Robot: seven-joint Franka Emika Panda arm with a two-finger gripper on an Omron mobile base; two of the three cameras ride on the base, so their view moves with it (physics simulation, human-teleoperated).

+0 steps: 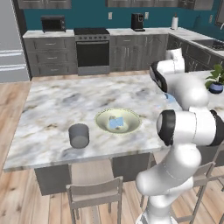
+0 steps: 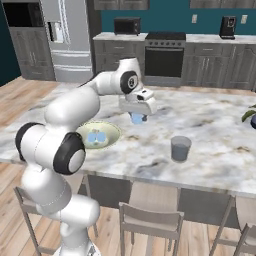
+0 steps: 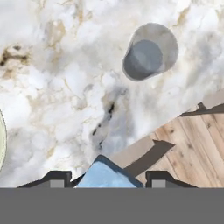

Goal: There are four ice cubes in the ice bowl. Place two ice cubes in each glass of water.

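My gripper [image 2: 137,118] hangs over the marble island between the bowl and one tumbler, shut on a pale-blue ice cube [image 3: 107,175]. In the hand view the cube sits between the two dark fingertips [image 3: 59,179]. The glass of water [image 3: 148,52] on that side stands upright ahead of the hand, apart from it, and is the grey tumbler [image 2: 180,148] right of the gripper. The pale yellow-green ice bowl [image 1: 101,119] holds more pale-blue ice cubes [image 1: 116,122]. A second grey tumbler [image 1: 78,135] stands left of the bowl near the front edge.
The marble island top [image 1: 57,105] is wide, and its front edge runs close to both tumblers. Chairs [image 1: 95,192] stand along that edge below. A blue plant pot [image 1: 215,87] sits at the far right. My own arm hides part of the counter.
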